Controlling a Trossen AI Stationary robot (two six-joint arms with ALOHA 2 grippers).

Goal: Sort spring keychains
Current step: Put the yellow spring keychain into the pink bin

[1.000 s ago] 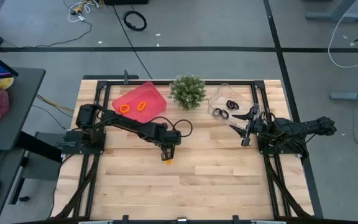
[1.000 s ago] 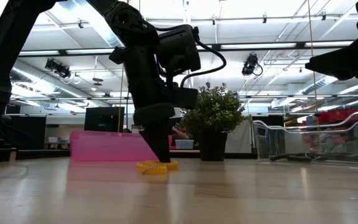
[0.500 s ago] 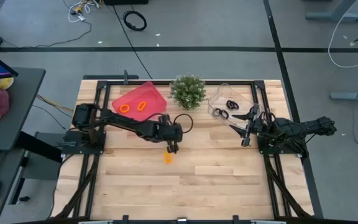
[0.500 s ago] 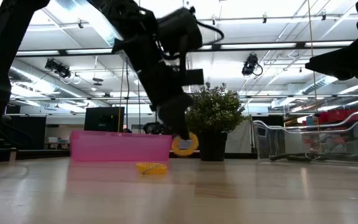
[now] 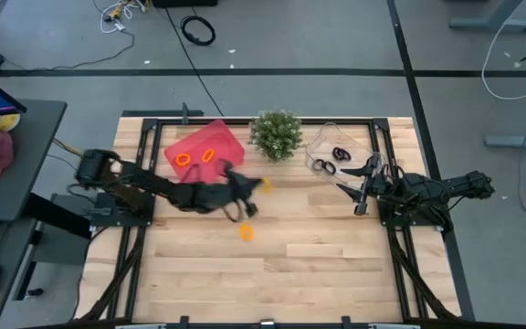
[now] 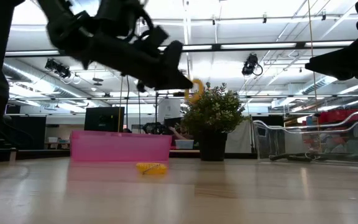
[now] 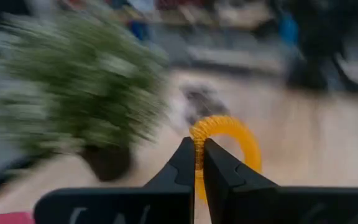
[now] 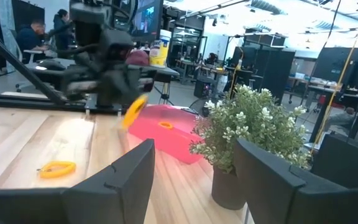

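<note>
While the left arm reaches across the wooden slatted table (image 5: 336, 265) in the high view, its left gripper (image 5: 259, 185) sits near the green potted plant (image 5: 276, 133), clamped on an orange coiled spring keychain (image 5: 264, 185). A second orange keychain loop (image 5: 246, 232) lies loose on the boards, apart from that gripper. Two more orange coiled loops (image 5: 194, 156) rest inside the pink plastic tray (image 5: 226, 137). At least three black coiled loops (image 5: 331, 159) lie in the clear plastic bin (image 5: 322, 137). The right gripper (image 5: 363, 187) waits just beside that bin; this view does not settle how its fingers stand.

In the low view, the left gripper (image 6: 189, 87) is raised well above the table surface, with the held keychain (image 6: 196, 88) showing in front of the plant (image 6: 214, 112). The loose loop (image 6: 151, 167) lies flat on the wood in front of the pink tray (image 6: 120, 146). The clear bin (image 6: 316, 140) stands at the far side.

In the left wrist view, the two dark fingers (image 7: 182, 168) pinch the rim of the orange loop (image 7: 225, 146); the plant (image 7: 73, 93) is blurred behind.

In the right wrist view, the right gripper (image 8: 194, 171) shows its fingers parted, holding nothing. Beyond them stand the plant (image 8: 250, 134), the pink tray (image 8: 166, 140), the loose loop (image 8: 56, 168), and the left gripper (image 8: 126, 81) with its keychain (image 8: 134, 110).
</note>
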